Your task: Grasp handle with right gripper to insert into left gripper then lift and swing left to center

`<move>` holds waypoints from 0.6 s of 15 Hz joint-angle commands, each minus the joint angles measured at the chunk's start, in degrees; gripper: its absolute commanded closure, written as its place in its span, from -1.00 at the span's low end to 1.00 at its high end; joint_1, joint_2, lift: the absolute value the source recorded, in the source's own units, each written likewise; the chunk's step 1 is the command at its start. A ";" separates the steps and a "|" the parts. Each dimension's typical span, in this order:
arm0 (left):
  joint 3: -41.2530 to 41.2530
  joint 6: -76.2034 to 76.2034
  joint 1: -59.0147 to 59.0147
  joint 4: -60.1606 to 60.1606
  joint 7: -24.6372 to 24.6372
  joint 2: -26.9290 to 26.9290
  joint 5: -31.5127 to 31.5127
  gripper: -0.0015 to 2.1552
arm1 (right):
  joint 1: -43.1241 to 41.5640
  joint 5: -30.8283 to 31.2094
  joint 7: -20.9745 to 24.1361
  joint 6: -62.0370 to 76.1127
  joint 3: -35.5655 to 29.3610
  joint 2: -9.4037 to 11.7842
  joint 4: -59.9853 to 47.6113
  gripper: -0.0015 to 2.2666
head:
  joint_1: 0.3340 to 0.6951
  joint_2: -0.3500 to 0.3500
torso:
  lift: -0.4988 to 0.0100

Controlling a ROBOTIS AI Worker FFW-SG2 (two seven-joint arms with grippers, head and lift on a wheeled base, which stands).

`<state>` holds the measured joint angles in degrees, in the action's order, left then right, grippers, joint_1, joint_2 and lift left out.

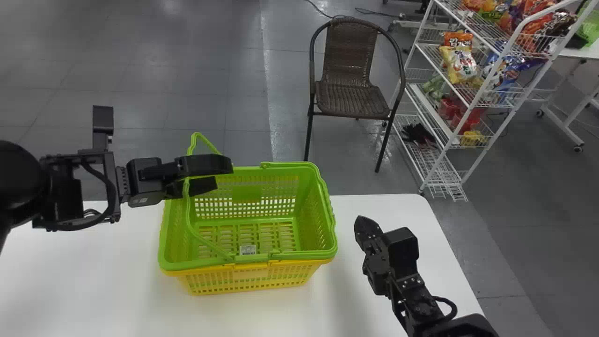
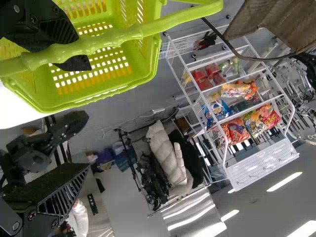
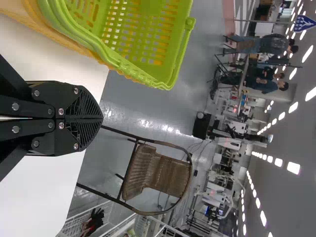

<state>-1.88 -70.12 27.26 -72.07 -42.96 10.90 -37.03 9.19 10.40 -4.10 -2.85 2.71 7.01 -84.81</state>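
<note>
The green basket (image 1: 309,210) mostly hides a yellow basket (image 1: 243,281) beneath. At its left side the handle (image 2: 113,38) stands raised — partly covering one finger of the spread left gripper (image 1: 222,174); to its right, the right gripper (image 1: 361,223) is pressed together.

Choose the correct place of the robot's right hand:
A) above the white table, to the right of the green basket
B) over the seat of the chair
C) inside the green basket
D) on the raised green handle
A, because the head view shows the right hand over the white table, apart from the green basket and on its right side.
</note>
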 commanded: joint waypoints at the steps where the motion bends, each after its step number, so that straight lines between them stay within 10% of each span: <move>1: 0.03 0.02 -0.10 0.00 -0.10 0.00 -0.06 -0.88 | -2.07 0.93 -0.47 -1.68 0.89 0.81 1.22 0.82 | 1.00 -0.44 | 0.96; 9: 0.03 -0.33 -0.37 -0.18 -0.37 0.00 -0.23 -0.88 | -5.94 2.08 -0.91 -3.44 3.79 1.69 4.48 0.82 | 1.00 -0.43 | 0.96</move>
<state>-1.71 -70.34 26.90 -72.20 -43.21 10.87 -37.21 3.93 12.37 -5.01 -6.10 5.84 8.69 -81.02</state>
